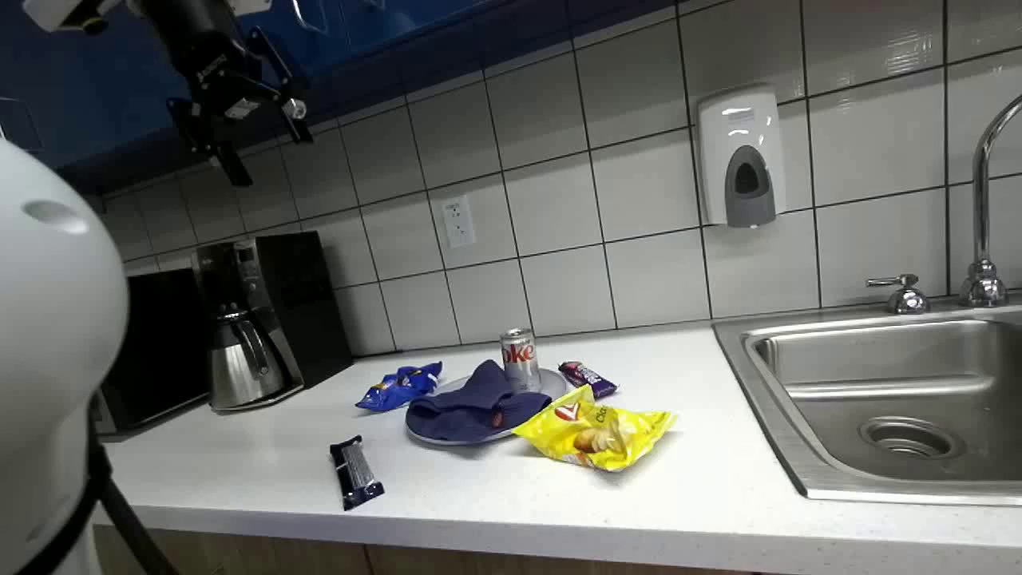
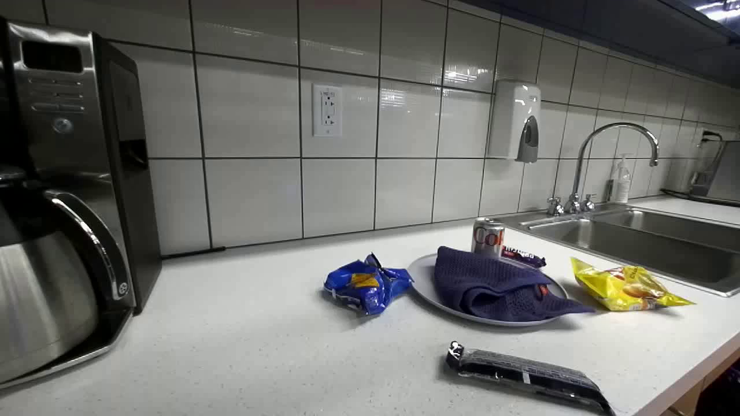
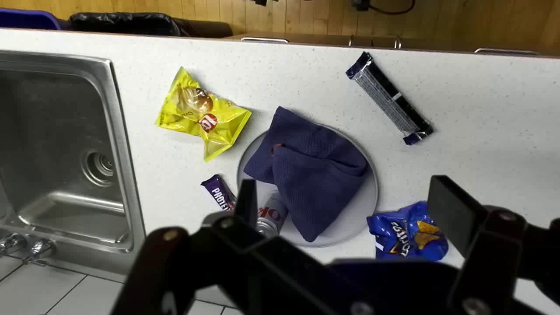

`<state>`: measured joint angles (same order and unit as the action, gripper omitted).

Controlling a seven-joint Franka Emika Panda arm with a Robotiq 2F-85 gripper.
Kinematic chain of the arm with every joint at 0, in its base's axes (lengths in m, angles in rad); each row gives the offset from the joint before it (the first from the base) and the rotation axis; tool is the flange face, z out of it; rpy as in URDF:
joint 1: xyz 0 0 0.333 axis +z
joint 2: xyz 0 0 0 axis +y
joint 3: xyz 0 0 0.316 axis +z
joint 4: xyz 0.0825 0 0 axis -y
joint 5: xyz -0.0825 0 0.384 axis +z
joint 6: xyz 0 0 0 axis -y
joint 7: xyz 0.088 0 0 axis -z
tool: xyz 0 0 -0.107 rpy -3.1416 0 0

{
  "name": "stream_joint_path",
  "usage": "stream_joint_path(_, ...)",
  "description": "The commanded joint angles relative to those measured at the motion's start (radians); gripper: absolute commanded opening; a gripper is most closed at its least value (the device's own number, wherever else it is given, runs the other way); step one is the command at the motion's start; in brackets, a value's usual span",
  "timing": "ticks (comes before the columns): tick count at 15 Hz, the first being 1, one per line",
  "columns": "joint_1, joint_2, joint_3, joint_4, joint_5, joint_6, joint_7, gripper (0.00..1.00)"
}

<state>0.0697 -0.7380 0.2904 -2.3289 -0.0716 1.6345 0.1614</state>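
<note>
Gripper (image 1: 267,150), black and two-fingered, is hanging high at the left in an exterior view, in front of blue cabinets (image 1: 407,22), its jaws standing wide apart with nothing between them. Lower down, a coffee maker (image 1: 299,295) is standing against the tiled wall (image 1: 559,200). Toward the right, a black-wrapped bar (image 1: 356,473) is lying near the front edge of the counter (image 1: 447,495), and a blue Doritos bag (image 1: 399,387) is resting farther back, just beside a grey plate (image 3: 352,214). A folded navy cloth (image 1: 479,403) is covering much of that plate; in the wrist view, both are lying well below the jaws. A silver Coke can (image 1: 521,363) is standing upright behind the cloth, seemingly on the plate, with a purple protein bar (image 1: 588,379) lying just past the rim. A yellow chip bag (image 1: 595,438) is sitting at the plate's right. Beyond it, a soap dispenser (image 1: 738,152) is hanging on the wall, and a steel sink (image 1: 773,415) with a chrome faucet (image 1: 980,216) is filling the right side. Work is seemingly standing at the approach stage, before any grasp; the next move is probably calling for a slow descent, clear of the tall can.
</note>
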Motion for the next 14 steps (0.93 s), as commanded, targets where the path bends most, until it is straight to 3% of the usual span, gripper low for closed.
stream_joint_path(1,0.026,0.008,-0.017,0.004,-0.013,-0.004,0.014,1.00)
stream_joint_path(7,0.025,0.015,-0.034,-0.021,-0.022,0.030,-0.003,1.00)
stream_joint_path(14,0.017,0.048,-0.124,-0.081,-0.046,0.122,-0.090,1.00)
